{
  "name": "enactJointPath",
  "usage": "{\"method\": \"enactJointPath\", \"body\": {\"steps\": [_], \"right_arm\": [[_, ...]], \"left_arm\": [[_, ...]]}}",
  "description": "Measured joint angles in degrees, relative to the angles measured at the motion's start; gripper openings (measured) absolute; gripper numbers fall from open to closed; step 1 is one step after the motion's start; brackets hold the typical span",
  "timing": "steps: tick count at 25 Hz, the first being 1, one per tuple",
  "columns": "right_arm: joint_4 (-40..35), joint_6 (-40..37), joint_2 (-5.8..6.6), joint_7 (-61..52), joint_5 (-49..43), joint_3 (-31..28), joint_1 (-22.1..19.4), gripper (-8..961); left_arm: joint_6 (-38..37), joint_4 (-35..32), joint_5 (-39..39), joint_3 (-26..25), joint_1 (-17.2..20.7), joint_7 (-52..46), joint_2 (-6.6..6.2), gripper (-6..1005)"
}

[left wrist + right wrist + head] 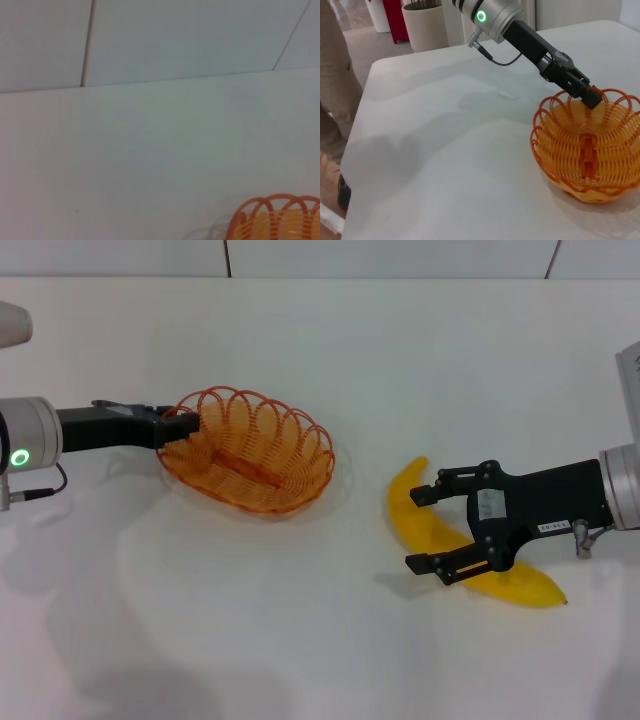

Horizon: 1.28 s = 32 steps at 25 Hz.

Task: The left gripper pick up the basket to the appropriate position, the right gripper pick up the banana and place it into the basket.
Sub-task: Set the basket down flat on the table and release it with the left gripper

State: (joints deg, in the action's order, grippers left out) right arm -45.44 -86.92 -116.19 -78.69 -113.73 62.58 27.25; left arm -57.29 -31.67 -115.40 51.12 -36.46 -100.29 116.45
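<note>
The orange wire basket [250, 455] sits left of centre on the white table [330, 650]. My left gripper [185, 427] reaches in from the left and is shut on the basket's left rim. The right wrist view shows the same grip [587, 95] on the basket [585, 150]. A piece of the rim [275, 220] shows in the left wrist view. The yellow banana [412, 508] lies on the table at the right. My right gripper [428, 528] is open, with its fingers above the banana. I cannot tell whether the fingers touch it.
In the right wrist view the table's edge [355, 150] runs along one side. Beyond it stand a person's leg [332, 75], a white bin [422, 22] and a red object [400, 20]. A wall lies behind the table [400, 255].
</note>
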Motion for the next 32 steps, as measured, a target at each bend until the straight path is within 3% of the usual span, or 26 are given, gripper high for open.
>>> {"method": "enactJointPath", "body": {"steps": [8, 15, 26, 32], "right_arm": [[0.59, 0.14, 0.0, 0.14, -0.01, 0.0, 0.03, 877], [0.7, 0.58, 0.0, 0.13, 0.0, -0.03, 0.08, 876], [1.11, 0.62, 0.0, 0.15, 0.01, -0.17, 0.09, 877], [1.15, 0.62, 0.0, 0.17, 0.06, -0.35, 0.09, 877]], "left_arm": [[-0.11, -0.79, 0.0, 0.12, 0.53, 0.32, 0.04, 564], [-0.22, -2.96, 1.05, 0.3, 1.79, 1.89, 0.4, 573], [-3.87, -2.03, 20.11, 0.38, 7.77, 27.57, 0.56, 619], [-6.04, 2.95, 28.72, 0.38, 9.61, 40.22, 0.5, 615]]}}
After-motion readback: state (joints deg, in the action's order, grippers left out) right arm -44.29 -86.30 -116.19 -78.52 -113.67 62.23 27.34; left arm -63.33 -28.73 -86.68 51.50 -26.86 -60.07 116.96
